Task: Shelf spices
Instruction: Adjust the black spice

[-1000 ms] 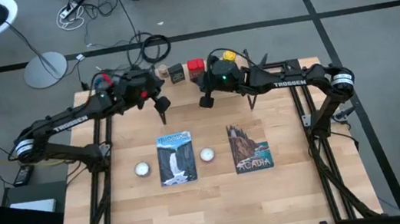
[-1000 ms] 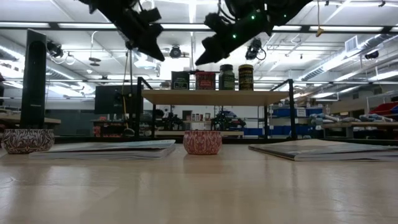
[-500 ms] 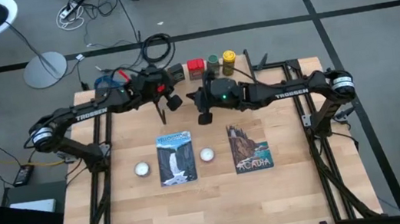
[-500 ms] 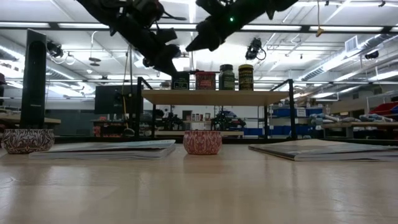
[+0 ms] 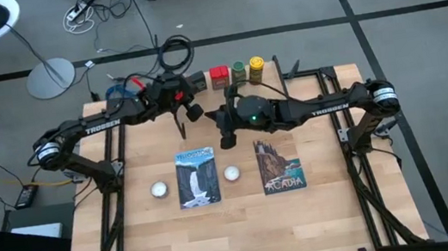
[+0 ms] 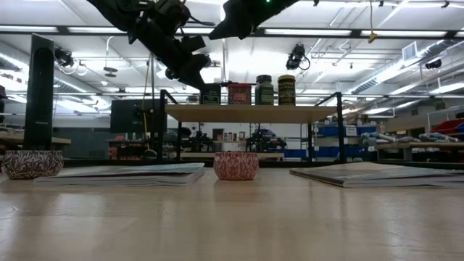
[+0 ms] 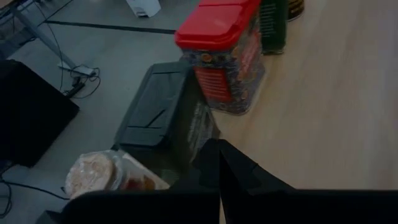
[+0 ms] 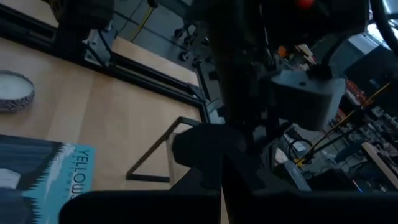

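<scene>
The shelf (image 6: pixel 254 113) stands at the table's far edge. On its top board stand, in a row, the dark square tin (image 7: pixel 163 118), the red boxy tin (image 7: pixel 222 57), the green jar (image 6: pixel 264 90) and the yellow-capped jar (image 6: pixel 287 90). A tiny jar (image 7: pixel 99 177) stands at the row's left end beside the dark tin. My left gripper (image 5: pixel 192 112) is shut and empty. It hangs just above the shelf's left end, with its tips (image 7: pixel 217 163) close in front of the dark tin. My right gripper (image 5: pixel 226 135) is shut and empty, high above the table's middle.
Two flat picture books (image 5: pixel 197 177) (image 5: pixel 279 164) lie on the table's middle. One white round thing (image 5: pixel 159 189) lies left of the left book and another (image 5: pixel 231 173) lies between the books. The near half of the tabletop (image 5: pixel 247 235) is bare wood.
My left gripper has gone toward the table's right and far edges and down, to the shelf's left end by the dark tin. My right gripper has drawn back from the shelf toward the table's near and left edges, and up.
</scene>
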